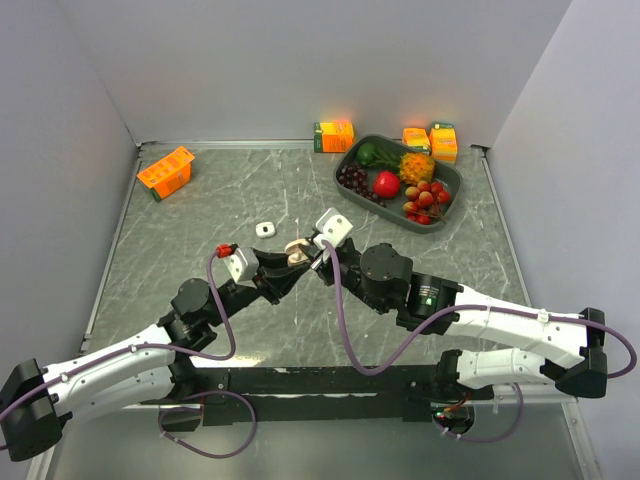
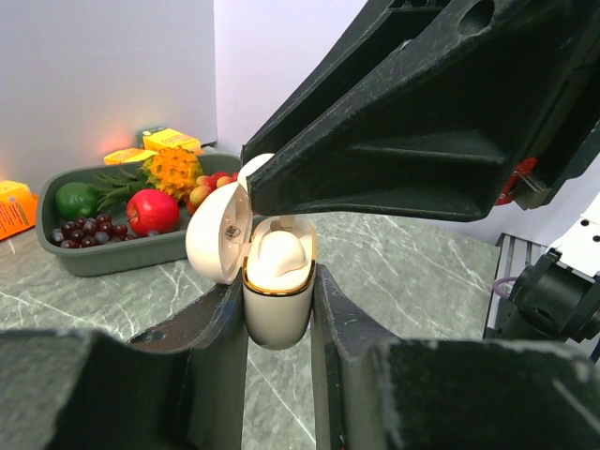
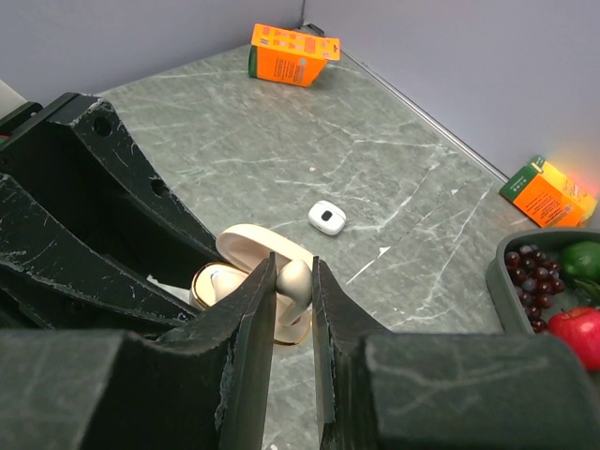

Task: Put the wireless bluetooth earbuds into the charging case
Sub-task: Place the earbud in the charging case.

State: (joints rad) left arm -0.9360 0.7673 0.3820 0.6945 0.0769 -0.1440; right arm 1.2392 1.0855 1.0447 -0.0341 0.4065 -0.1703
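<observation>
Your right gripper (image 3: 292, 270) pinches a beige earbud (image 3: 296, 285) between fingers drawn close together, right at the mouth of the open case (image 3: 211, 287). Your left gripper (image 2: 279, 289) is clamped on that case's lower body and holds it upright, with the lid (image 2: 217, 234) swung open to one side. From the left wrist you see the earbud at the right fingertips by the lid, outside the gold-rimmed opening. A white case (image 1: 265, 229) lies closed on the table (image 1: 200, 215) just beyond the grippers. Far right, a tray (image 1: 452, 186) holds fruit (image 1: 386, 184), with orange boxes (image 1: 334, 135) near it and another at the far left
</observation>
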